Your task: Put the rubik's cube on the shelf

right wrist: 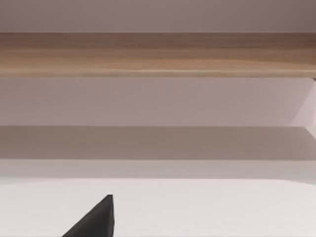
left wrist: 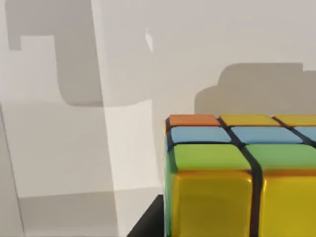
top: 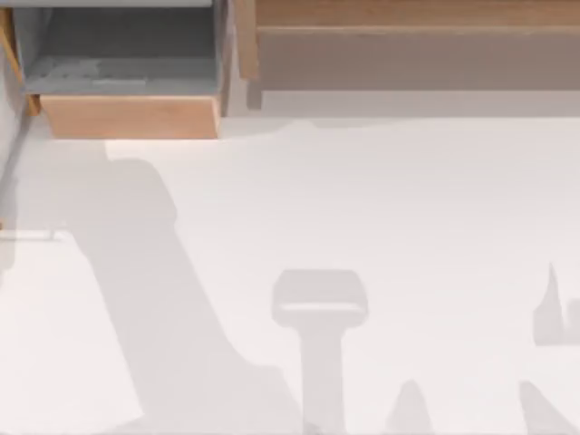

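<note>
rubik's cube [left wrist: 232,177] close beside dark fingers [left wrist: 148,222]

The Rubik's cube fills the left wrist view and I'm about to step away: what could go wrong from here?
1. The Rubik's cube sits very close to the left wrist camera, and no claw grip on it is visible; it might be insecure and drop.
2. The shelf is at the table's far right, beside the smaller wooden box; the cube could end up in the box.
</note>
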### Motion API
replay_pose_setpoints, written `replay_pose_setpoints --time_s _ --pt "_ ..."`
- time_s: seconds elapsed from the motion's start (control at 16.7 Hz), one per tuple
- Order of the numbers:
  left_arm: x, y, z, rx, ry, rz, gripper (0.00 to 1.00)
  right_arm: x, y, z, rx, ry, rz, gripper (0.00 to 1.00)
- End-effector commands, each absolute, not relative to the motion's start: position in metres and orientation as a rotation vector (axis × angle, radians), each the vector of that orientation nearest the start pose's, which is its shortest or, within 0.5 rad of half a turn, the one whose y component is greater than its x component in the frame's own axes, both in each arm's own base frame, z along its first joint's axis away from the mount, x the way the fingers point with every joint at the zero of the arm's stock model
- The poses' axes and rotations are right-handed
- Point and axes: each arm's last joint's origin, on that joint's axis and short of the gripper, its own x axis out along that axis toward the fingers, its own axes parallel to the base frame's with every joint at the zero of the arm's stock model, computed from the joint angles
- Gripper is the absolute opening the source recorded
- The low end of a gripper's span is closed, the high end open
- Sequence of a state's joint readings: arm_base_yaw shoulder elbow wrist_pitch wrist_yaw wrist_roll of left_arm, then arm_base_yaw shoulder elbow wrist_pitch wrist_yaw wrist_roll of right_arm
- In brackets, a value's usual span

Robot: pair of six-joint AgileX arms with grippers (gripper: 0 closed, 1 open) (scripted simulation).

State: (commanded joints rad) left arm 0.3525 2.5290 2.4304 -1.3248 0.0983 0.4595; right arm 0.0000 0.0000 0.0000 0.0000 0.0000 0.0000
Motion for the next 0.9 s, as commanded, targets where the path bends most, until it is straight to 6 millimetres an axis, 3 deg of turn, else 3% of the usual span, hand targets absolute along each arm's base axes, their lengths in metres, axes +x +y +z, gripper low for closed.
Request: replay_pose_setpoints --time_s 0.6,0.72,0.9 --pt "0.476 0.177 0.196 0.081 1.375 -0.073 0.0 0.106 -0.001 0.16 0.0 0.0 0.0 1.0" --pt "0.47 0.168 0.21 0.115 1.376 -0.04 0.0 0.106 -0.001 0.16 0.0 0.0 0.0 1.0" --pt "0.458 0.134 0.248 0.212 1.329 0.016 0.0 0.106 -0.001 0.16 0.0 0.0 0.0 1.0"
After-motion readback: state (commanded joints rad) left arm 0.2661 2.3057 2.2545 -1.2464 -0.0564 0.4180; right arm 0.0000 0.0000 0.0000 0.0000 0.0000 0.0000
